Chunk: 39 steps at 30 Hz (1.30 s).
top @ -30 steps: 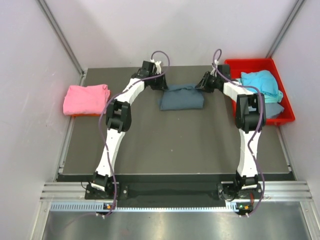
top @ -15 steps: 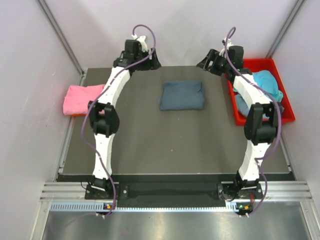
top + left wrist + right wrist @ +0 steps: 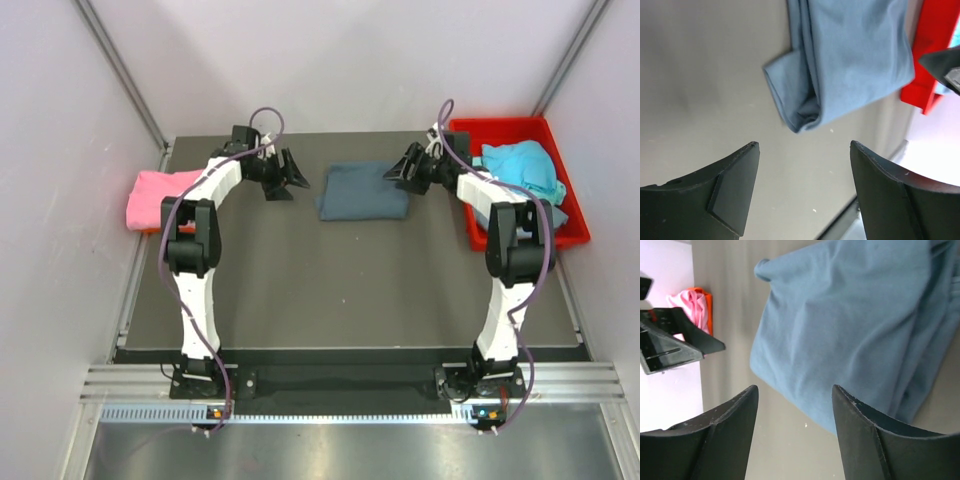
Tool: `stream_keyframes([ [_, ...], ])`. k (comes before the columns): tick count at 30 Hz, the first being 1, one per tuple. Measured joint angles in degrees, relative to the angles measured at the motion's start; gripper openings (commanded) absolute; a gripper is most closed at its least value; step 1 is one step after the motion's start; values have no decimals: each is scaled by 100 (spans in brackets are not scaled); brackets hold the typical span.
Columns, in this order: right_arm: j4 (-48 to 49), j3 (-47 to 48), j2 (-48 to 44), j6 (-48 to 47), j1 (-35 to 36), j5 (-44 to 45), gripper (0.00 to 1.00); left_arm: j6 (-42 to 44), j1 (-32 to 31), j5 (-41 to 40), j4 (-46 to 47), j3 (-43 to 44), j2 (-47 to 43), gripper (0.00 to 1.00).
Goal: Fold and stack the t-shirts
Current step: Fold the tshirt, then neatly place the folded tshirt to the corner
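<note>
A folded grey-blue t-shirt (image 3: 364, 191) lies at the far middle of the table. It shows in the left wrist view (image 3: 845, 55) and fills the right wrist view (image 3: 850, 325). My left gripper (image 3: 289, 180) is open and empty, just left of the shirt, apart from it. My right gripper (image 3: 399, 170) is open and empty at the shirt's far right corner, just above the cloth. A folded pink t-shirt (image 3: 168, 197) lies at the table's left edge. A crumpled turquoise t-shirt (image 3: 522, 167) sits in the red bin (image 3: 505, 127).
The red bin stands at the far right of the table with more cloth under the turquoise shirt. White walls and metal rails close in the table on both sides. A metal rail runs along the near edge by the arm bases.
Both grippers have come down from the table's far edge toward the grey-blue shirt, the left to its left side, the right to its right corner. The shirt stays where it lay.
</note>
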Motion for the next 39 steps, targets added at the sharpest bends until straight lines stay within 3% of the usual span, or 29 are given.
stream_keyframes([
  [15,9,2,568,-162,105,-149,61,-601,-96,603,337,87,927,78],
  [34,39,2,787,-420,111,-72,62,-743,-811,748,758,763,1447,77],
  [39,44,2,789,-444,116,-70,62,-780,-837,713,758,811,1491,61],
])
